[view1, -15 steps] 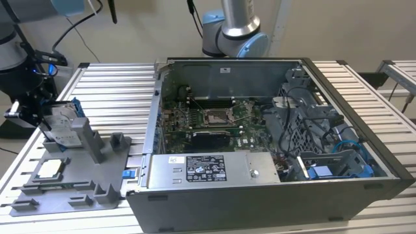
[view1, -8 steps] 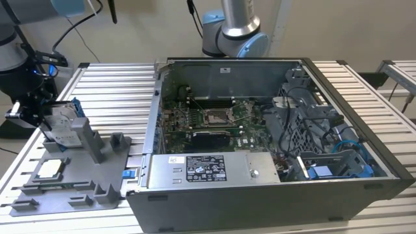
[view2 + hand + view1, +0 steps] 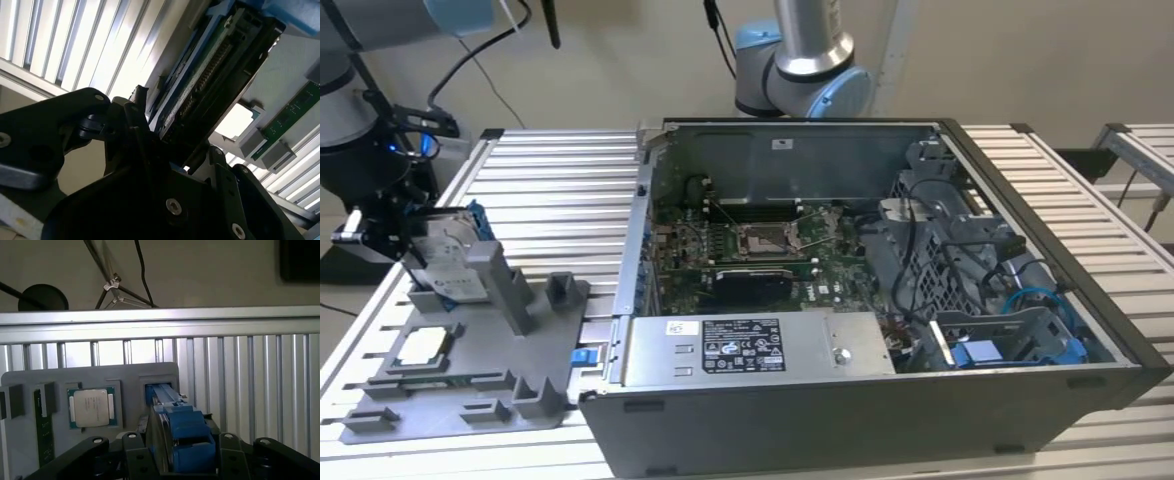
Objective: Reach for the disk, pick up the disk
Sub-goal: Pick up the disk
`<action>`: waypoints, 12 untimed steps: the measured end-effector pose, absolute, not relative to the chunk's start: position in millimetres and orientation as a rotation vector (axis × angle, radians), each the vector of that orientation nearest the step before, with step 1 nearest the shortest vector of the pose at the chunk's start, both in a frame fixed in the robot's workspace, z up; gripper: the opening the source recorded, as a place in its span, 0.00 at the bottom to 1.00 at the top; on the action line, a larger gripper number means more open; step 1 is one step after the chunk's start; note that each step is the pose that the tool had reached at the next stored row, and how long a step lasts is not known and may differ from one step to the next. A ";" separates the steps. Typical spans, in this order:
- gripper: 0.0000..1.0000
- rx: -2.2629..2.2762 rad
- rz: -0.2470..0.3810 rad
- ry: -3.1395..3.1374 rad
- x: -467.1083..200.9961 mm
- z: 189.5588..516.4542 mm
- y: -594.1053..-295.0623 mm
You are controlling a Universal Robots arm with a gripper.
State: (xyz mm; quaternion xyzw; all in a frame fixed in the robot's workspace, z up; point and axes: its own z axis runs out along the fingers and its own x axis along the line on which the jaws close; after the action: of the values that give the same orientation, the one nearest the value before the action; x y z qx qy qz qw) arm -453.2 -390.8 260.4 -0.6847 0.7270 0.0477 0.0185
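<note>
The disk (image 3: 454, 265), a silver drive with a white label in a blue frame, stands on edge at the far end of the grey fixture plate (image 3: 480, 385), on the exterior view's left. My gripper (image 3: 416, 245) is right at it. In both wrist views the disk (image 3: 187, 440) (image 3: 210, 65) sits edge-on between my two black fingers (image 3: 229, 456). They stand around both of its sides, but my gripper (image 3: 182, 462) is open, not shut on it. Its lower end still reaches toward the fixture's blue-lined slot (image 3: 150, 390).
A square silver chip (image 3: 92, 406) (image 3: 420, 345) and a green memory stick (image 3: 42, 432) lie on the fixture beside the disk. An open computer case (image 3: 1047, 200) with a labelled power-supply box (image 3: 747, 345) stands to the exterior view's right. Another arm's base (image 3: 801, 70) rises behind it.
</note>
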 end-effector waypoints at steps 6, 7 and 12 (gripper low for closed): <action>0.00 -2.126 0.148 2.257 -453.2 260.4 -390.8; 0.00 -2.126 0.148 2.257 -453.2 260.4 -390.8; 0.00 -2.127 0.148 2.257 -453.2 260.4 -390.8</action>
State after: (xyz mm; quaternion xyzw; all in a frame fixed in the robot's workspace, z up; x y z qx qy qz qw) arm -453.2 -390.8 260.4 -0.6850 0.7268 0.0477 0.0185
